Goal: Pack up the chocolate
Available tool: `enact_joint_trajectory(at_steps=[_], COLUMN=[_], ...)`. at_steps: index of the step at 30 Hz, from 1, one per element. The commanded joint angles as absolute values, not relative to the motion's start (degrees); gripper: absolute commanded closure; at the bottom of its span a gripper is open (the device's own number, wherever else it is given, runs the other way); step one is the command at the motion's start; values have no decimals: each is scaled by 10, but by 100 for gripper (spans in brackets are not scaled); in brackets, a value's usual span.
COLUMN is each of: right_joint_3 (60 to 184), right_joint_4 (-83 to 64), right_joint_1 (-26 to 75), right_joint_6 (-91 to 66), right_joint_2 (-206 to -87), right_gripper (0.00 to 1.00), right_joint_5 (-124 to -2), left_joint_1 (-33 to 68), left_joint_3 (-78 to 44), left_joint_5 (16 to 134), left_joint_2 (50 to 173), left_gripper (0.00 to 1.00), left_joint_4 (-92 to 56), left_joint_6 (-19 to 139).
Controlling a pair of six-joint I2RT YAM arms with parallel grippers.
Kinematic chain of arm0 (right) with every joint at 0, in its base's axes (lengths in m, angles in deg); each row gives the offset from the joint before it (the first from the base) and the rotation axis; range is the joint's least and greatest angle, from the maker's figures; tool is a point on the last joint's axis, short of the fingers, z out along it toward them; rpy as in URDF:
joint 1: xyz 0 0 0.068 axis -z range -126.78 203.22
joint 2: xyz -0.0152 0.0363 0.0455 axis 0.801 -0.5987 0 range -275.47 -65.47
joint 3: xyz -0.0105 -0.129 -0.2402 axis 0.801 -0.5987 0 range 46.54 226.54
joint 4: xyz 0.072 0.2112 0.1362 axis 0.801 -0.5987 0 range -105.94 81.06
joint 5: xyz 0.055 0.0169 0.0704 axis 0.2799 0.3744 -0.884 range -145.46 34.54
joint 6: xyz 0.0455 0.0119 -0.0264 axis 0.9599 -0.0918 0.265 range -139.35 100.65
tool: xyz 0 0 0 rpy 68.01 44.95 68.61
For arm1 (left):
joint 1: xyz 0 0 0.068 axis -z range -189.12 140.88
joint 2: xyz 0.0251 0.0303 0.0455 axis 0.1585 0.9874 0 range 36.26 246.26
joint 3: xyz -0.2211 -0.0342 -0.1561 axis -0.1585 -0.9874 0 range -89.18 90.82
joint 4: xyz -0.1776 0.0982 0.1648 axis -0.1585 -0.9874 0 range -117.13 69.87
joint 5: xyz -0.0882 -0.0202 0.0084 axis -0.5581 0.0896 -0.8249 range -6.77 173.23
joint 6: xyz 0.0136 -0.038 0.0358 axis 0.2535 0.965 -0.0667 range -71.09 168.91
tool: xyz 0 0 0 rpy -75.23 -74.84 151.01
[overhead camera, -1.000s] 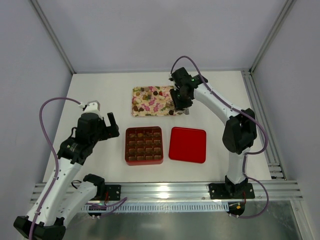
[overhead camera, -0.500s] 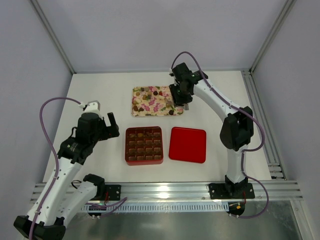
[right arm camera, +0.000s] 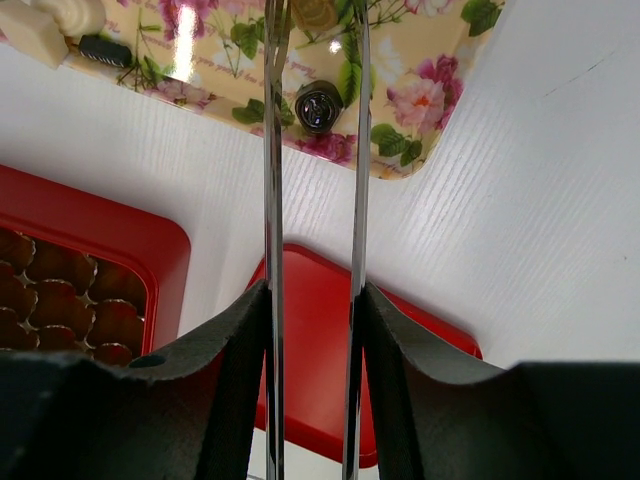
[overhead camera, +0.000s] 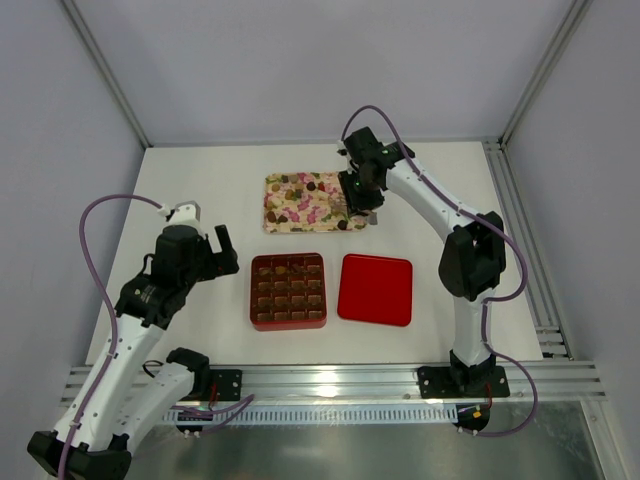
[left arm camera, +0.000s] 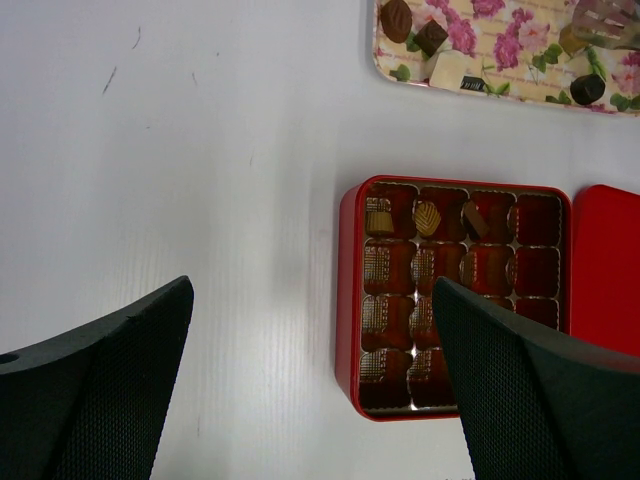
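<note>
**A:** Chocolate [overhead camera: 300, 186] mostly lies on your tray [overhead camera: 268, 205]; from above, the right claw [overhead camera: 362, 207] hangs there to pick.

**B:** Left wrist: left claw [left arm camera: 312, 290] gapes empty, box [left arm camera: 347, 290] waiting. Right wrist: that claw lines up on a dark piece [right arm camera: 319, 105]; grip, can't tell.

Even, diffuse light from overhead filled the top view. The white table [overhead camera: 200, 180] looked bright, and the shadows under the arms were faint and soft-edged. The metal rail [overhead camera: 330, 378] at the near edge carried a white patch of glare. In the left wrist view a pale grey shadow band lay on the table beside the red box [left arm camera: 347, 300], whose foil cups glinted. The fingers [left arm camera: 95, 385] of the left gripper [left arm camera: 312, 288] were dark and blurred, too close for focus. In the right wrist view a glare streak crossed the flowered tray [right arm camera: 420, 100], and the thin metal fingers [right arm camera: 272, 200] of the right gripper [right arm camera: 312, 25] shone.
</note>
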State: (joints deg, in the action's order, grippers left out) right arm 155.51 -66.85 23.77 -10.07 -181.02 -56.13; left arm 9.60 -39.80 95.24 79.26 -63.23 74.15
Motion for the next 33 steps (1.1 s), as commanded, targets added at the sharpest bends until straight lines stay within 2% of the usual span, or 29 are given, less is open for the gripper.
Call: enact_joint_trajectory(at_steps=[1, 33], right_joint_3=[1557, 1557], right_joint_4=[-662, -640], right_joint_1=[236, 238], right_joint_6=[-107, -89], right_joint_2=[-1801, -1771], right_gripper=[57, 57], right_joint_5=[-572, -564], left_joint_1=[94, 94], left_joint_3=[-392, -392], left_joint_5=[961, 959], left_joint_2=[791, 791], left_gripper=[0, 0], left_joint_4=[-615, -615], left_joint_6=[740, 740])
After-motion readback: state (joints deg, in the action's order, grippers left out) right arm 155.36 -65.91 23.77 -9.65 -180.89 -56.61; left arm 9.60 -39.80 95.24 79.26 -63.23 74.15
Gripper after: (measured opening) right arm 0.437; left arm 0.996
